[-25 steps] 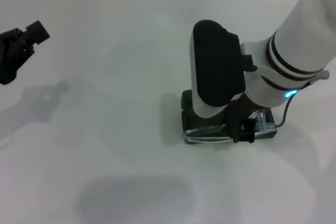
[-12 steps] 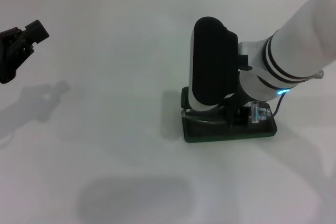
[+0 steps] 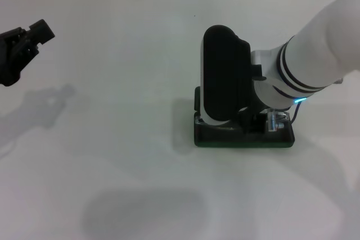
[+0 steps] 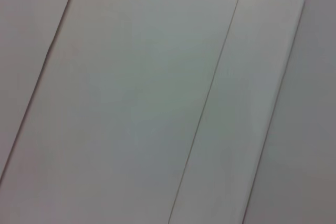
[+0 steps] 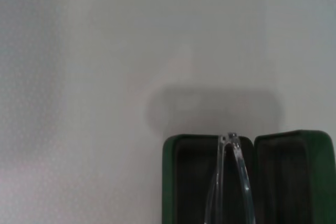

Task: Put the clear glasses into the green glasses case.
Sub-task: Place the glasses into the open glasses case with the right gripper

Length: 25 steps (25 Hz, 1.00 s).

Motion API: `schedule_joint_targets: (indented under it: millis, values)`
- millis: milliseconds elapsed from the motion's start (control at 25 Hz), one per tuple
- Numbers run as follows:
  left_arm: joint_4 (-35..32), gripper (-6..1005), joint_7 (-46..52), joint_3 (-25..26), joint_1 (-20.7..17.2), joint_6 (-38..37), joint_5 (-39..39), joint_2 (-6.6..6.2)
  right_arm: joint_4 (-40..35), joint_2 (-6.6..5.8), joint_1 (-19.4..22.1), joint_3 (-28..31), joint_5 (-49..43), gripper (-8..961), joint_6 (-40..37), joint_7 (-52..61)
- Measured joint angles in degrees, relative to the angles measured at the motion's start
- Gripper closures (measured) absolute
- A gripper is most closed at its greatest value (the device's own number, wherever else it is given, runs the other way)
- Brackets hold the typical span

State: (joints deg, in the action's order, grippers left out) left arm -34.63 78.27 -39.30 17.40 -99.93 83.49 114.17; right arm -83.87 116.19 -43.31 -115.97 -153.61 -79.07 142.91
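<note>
Starting at the left of the head view, the left tool point(image 3: 22, 46) is a black unit held above the white desk point(image 3: 112, 139) near its left edge, well apart from the task items. Whether its fingers are spread or pressed together cannot be told. The left wrist view shows only pale panels with thin seams.

Toward the right of centre, the dark green hinged rectangular hard case with rounded corners point(image 3: 243, 139) lies open on the desk. In the right wrist view both dark-lined halves of the green glasses case point(image 5: 178, 177) face upward, side by side.

The right arm, white with black bands, reaches in from the right edge and angles down over the case. A large black housing on the wrist covers most of the case in the head view. The right tool point(image 3: 261, 123) sits low over the case interior; its finger state cannot be told, as the fingers are hidden by the wrist and housing.

The fully transparent colourless plastic glasses point(image 5: 231, 177) show in the right wrist view as thin clear curved strips over the left half of the case. In the head view a clear part of the clear glasses point(image 3: 274, 121) shows just beside the right tool, over the case.
</note>
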Motion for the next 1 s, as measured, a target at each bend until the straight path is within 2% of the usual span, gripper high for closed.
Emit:
schedule_joint_targets:
  millis: [560, 1000]
  values:
    - [0.00, 908, 0.44, 0.19, 0.73, 0.64, -0.46, -0.70, -0.23, 0.00, 0.22, -0.71, -1.26, 863, 0.49, 0.02]
    - [-0.33, 902, 0.54, 0.19, 0.97, 0.71, -0.46, -1.22, -6.24, 0.00, 1.45, -1.86, -0.67, 857, -1.73, 5.27]
